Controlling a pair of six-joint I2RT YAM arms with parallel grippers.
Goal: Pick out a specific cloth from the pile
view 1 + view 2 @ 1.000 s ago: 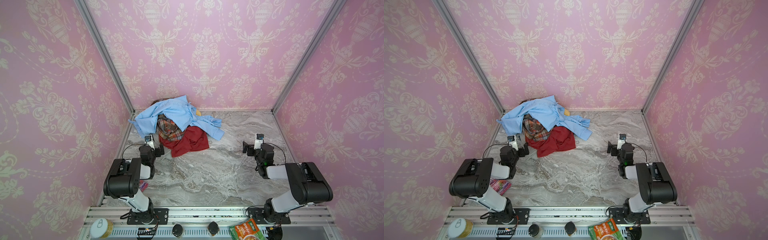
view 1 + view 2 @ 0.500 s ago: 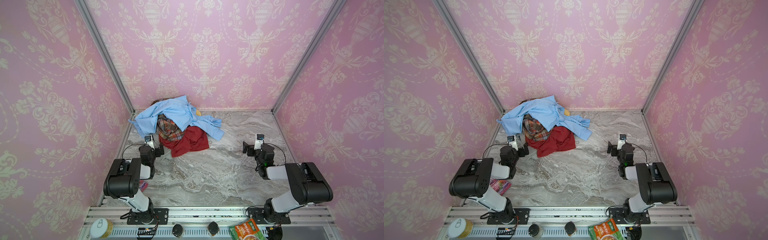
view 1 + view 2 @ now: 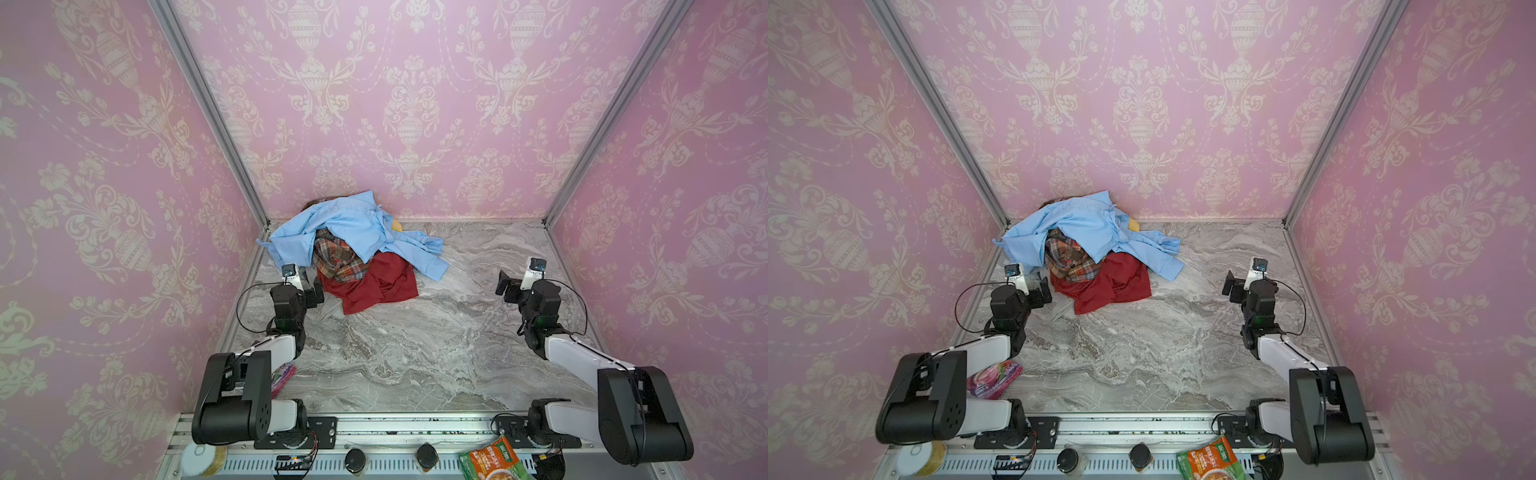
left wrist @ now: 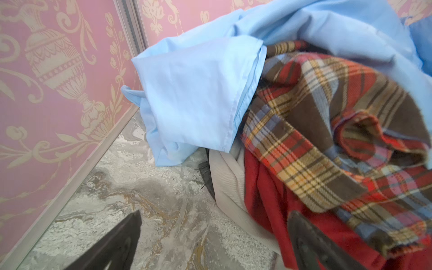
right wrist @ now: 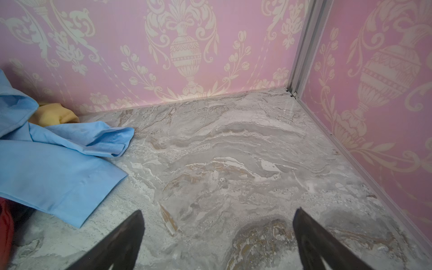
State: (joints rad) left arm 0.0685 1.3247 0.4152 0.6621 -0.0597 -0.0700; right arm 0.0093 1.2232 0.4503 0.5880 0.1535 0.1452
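Fabric behaviour governs this pick: the cloth (image 3: 374, 282), a plain dark red garment, looks soft, light and limp, so it should drape and stretch when lifted rather than hold a shape, and a firm pinch is unlikely to slip. It lies at the near edge of the pile (image 3: 353, 249), in the back left corner of the table (image 3: 415, 353), with its front edge spread on the marble and its rear part buried. The best hold appears to be the exposed near edge or a raised fold in the open red area, clear of the other garments. The light blue shirt (image 3: 353, 220) drapes over the top of the heap, and one sleeve lies across the side of the cloth toward the right arm. The plaid shirt (image 3: 336, 259) rests on its rear part, so both are likely to drag along under a steep pull. In the left wrist view a grey piece (image 4: 229, 177) and a dark piece (image 4: 205, 169) sit just beside the red fabric, where a careless pinch could catch them. A yellow piece (image 5: 53, 115) shows behind the blue shirt. The left gripper (image 3: 316, 291) stands with jaws wide apart and empty, just beside the cloth; whether one finger touches it cannot be told. The right gripper (image 5: 218, 210) is likewise spread wide and holds nothing. It sits over bare marble, well apart from the pile.
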